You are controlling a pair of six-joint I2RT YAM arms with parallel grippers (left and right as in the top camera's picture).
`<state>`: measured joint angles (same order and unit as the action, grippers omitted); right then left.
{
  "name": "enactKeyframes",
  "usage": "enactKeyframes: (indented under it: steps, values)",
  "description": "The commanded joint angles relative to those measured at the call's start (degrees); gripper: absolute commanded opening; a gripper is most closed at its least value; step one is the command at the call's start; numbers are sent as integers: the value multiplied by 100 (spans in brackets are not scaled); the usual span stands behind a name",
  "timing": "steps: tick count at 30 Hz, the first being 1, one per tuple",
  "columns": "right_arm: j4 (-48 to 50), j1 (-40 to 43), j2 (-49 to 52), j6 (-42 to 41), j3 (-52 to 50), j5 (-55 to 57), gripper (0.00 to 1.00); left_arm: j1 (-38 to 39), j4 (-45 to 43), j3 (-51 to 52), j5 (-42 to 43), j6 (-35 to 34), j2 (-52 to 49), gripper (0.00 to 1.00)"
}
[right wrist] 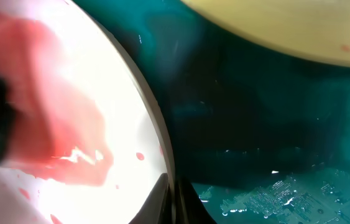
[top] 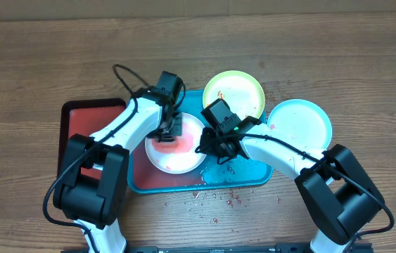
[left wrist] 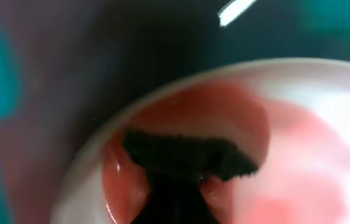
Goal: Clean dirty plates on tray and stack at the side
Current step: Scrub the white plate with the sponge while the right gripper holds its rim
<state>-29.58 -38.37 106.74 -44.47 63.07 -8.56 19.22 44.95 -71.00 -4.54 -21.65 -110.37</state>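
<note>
The white plate (top: 180, 156) lies on the left half of the turquoise tray (top: 250, 174), smeared with red sauce. My left gripper (top: 168, 131) is shut on a dark sponge (left wrist: 187, 155) that presses on the plate's red smear (left wrist: 181, 115). My right gripper (top: 207, 145) is shut on the white plate's right rim (right wrist: 162, 146), one finger on each side of it. The yellow-green plate (top: 234, 91) rests on the tray's far edge. The pale blue plate (top: 300, 124) sits on the table to the right of the tray.
A dark red tray (top: 85, 126) with a black rim lies to the left, partly under the left arm. Red specks (top: 219, 197) dot the wooden table in front of the turquoise tray. Wet droplets (right wrist: 274, 193) cover the tray floor near the right gripper.
</note>
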Motion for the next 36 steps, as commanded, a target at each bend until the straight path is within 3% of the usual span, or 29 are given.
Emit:
enactKeyframes:
  steps: [1,4,9,13,17,20,23,24,26,30,32,36]
  values:
    - [-28,-31,-20,101,63,-46,4,-267,439,236,-1279,-787,-319,4]
    - [-26,-28,-17,101,63,-46,4,-221,516,236,-192,286,-319,4]
    - [-28,-28,-20,101,63,-48,4,-68,542,238,2653,2787,-319,4]
    - [-31,-28,-20,101,63,-48,4,31,450,238,3418,3676,-319,4]
    - [-33,-28,-20,101,63,-48,4,31,157,238,2835,3294,-319,4]
    - [-33,-28,-20,103,63,-48,4,-11,-13,238,1161,1692,-319,4]
    - [-33,-28,-17,105,63,-48,4,-57,450,238,-1036,-710,-319,4]
    - [-33,-24,-20,105,63,-48,4,-66,695,238,-1510,-1388,-319,4]
    - [-31,-24,-20,105,63,-46,4,-85,1067,236,-1939,-2116,-319,4]
    - [-26,-13,-20,103,63,-46,4,-66,1294,238,-1781,-1860,-319,4]
    - [-24,-13,-20,105,63,-46,4,-52,1222,238,-1318,-1204,-319,4]
    - [-24,-13,-17,103,63,-46,4,-20,828,238,455,787,-319,4]
